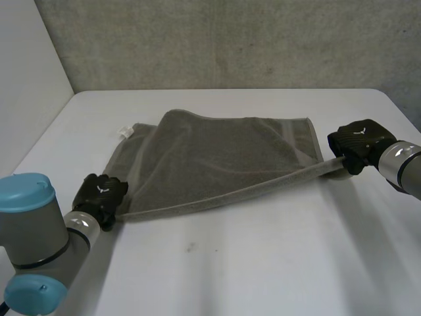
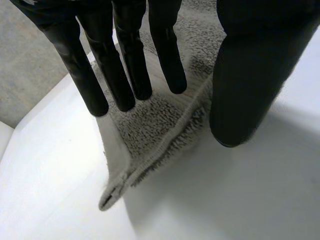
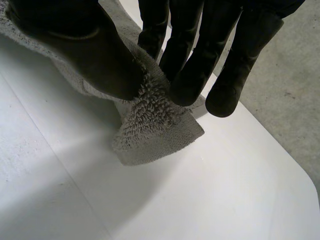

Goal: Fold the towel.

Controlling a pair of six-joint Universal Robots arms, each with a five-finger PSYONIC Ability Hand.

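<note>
While left robot hand (image 1: 99, 194) and right robot hand (image 1: 358, 141) pinch near corners of towel (image 1: 217, 158) aloft, fold-over isn't laid yet.

The white bench (image 1: 276, 263) fills the lower frame. A grey towel (image 1: 217, 158) rests on it at centre, near edge raised, with a white tag (image 1: 123, 132) at its upper-left corner.

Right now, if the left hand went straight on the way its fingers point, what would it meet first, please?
The corner of the towel, lying right at the fingertips of the left hand; then probably the white table just beneath, though depth is unclear.
</note>
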